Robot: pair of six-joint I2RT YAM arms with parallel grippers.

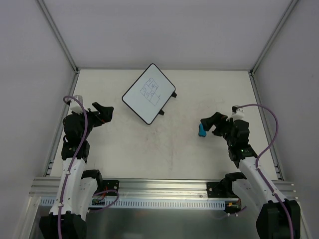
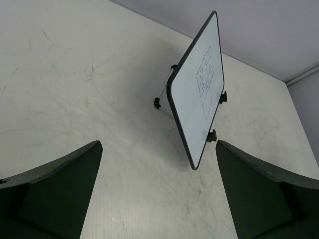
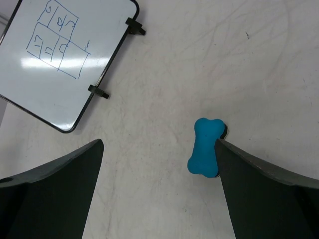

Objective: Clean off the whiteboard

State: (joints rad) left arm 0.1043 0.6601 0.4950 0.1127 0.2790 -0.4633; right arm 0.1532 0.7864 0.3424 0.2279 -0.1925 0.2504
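The whiteboard (image 1: 148, 93) lies turned at an angle at the back middle of the table, white with a thin black rim and two black tabs on its right edge. Thin blue line scribbles mark its surface (image 3: 56, 40). In the left wrist view the whiteboard (image 2: 202, 99) shows ahead, with a small stand leg behind it. My left gripper (image 1: 105, 113) stands open to its left, with nothing between the fingers (image 2: 158, 149). A small blue bone-shaped eraser (image 3: 205, 147) lies on the table. My right gripper (image 3: 159, 144) is open above it, its right finger beside the eraser (image 1: 202, 131).
A metal rail (image 1: 164, 189) runs along the near edge by the arm bases. White walls and slanted frame posts (image 1: 60, 37) close the table at the left, right and back. Purple cables loop off both arms.
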